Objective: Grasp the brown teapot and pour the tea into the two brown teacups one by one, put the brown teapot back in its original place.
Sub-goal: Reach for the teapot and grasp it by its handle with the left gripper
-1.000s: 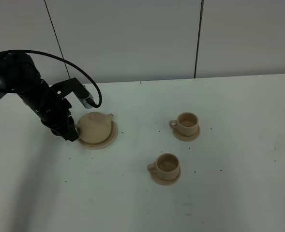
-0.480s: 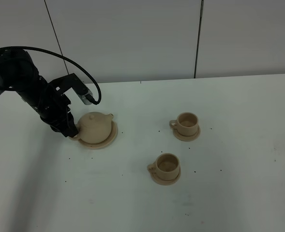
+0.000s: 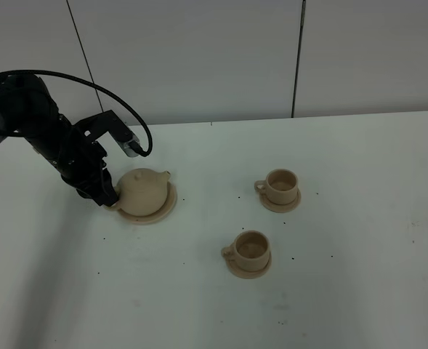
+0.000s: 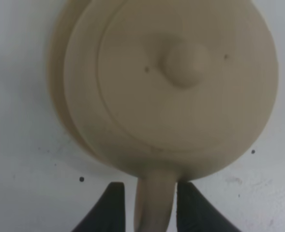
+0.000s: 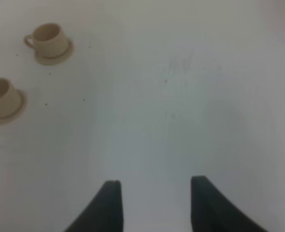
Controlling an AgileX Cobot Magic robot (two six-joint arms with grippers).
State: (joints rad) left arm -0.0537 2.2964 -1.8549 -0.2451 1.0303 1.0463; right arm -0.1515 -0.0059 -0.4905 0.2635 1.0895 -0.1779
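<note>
The brown teapot (image 3: 144, 190) sits upright on its wide round saucer (image 3: 164, 209), the original place, at the table's left. My left gripper (image 3: 106, 195) is at the teapot's left side. In the left wrist view its fingers (image 4: 112, 209) flank the loop handle (image 4: 154, 205) closely, not shut on it, below the knobbed lid (image 4: 183, 63). The two brown teacups stand on their small saucers, one at mid right (image 3: 280, 185) and one nearer the front (image 3: 250, 249). My right gripper (image 5: 154, 186) is open and empty over bare table; both cups (image 5: 48, 41) (image 5: 2, 99) lie far from it.
The white table (image 3: 359, 218) stretches to the right of the cups. A grey panelled wall (image 3: 199, 58) rises behind the table's back edge. A black cable (image 3: 112, 94) loops above my left arm.
My left arm has shifted slightly up and left, and the teapot now sits level on its saucer. The cups have not moved.
</note>
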